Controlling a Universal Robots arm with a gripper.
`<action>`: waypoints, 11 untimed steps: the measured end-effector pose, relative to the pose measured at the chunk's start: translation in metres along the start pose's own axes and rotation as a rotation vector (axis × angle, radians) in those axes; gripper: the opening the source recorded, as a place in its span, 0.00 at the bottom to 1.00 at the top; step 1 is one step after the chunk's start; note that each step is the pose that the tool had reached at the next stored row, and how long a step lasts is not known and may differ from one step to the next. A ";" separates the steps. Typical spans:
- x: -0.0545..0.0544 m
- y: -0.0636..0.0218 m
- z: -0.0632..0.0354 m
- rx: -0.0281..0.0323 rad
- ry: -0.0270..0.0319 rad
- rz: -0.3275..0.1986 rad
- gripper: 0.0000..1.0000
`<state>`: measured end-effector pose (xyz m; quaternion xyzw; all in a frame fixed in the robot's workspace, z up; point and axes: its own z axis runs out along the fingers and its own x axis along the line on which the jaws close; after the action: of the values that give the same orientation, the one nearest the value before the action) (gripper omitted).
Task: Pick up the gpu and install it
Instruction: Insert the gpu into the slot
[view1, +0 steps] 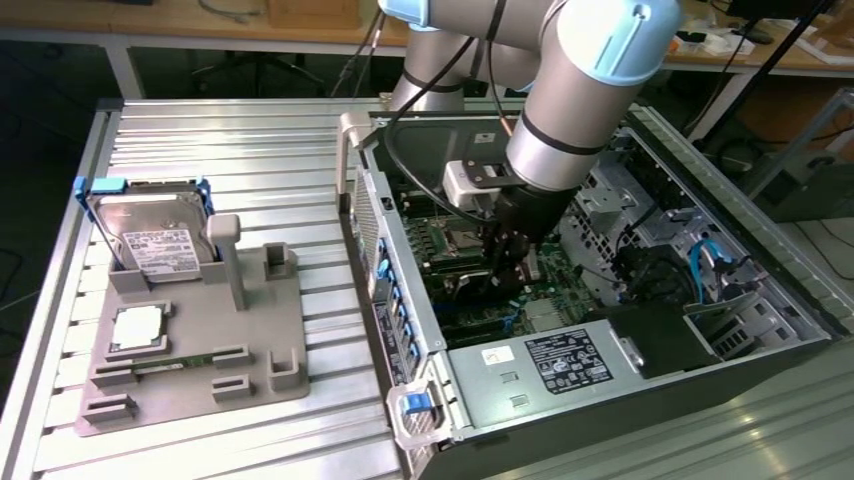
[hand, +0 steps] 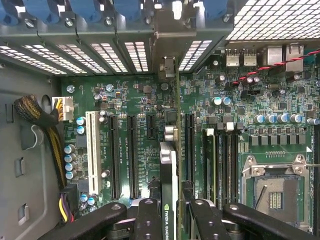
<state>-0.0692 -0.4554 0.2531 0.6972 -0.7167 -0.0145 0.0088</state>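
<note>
Right now, the black metal gripper (hand: 172, 217) is seen deep inside the big grey metal computer case (view1: 367, 215). Its two dark fingers (hand: 148, 220) are clamped on the gpu (hand: 169, 165), a thin flat dark card with a silver metal bracket at one end. The card is held on its edge over the bumpy green motherboard (hand: 200, 95), among the long black plastic slots (hand: 132, 155). Whether a slot is touched yet cannot be told.

Some things could go wrong. If the card is tipped or set a little to one side, the slot could be missed and the board could be scratched. The bracket could be caught on the grey back wall full of little holes (hand: 100, 55). The card's sides look smooth, so it could be lost from the fingers if it is pushed hard. The small shiny round cans (hand: 70, 160) could be bumped too.

Farther out, a soft bundle of yellow and black wires (hand: 42, 120) is seen well apart from the card. Outside the case, a boxy silver hard drive (view1: 154, 245) is kept in a grey plastic holder (view1: 200, 340).
</note>
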 end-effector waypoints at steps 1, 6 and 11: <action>0.000 0.0000 0.0005 0.0000 -0.0003 0.000 0.27; 0.000 -0.0001 0.0025 0.0000 -0.0001 0.000 0.27; 0.000 -0.0001 0.0025 0.0001 -0.0001 0.000 0.27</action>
<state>-0.0692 -0.4554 0.2506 0.6972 -0.7167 -0.0145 0.0087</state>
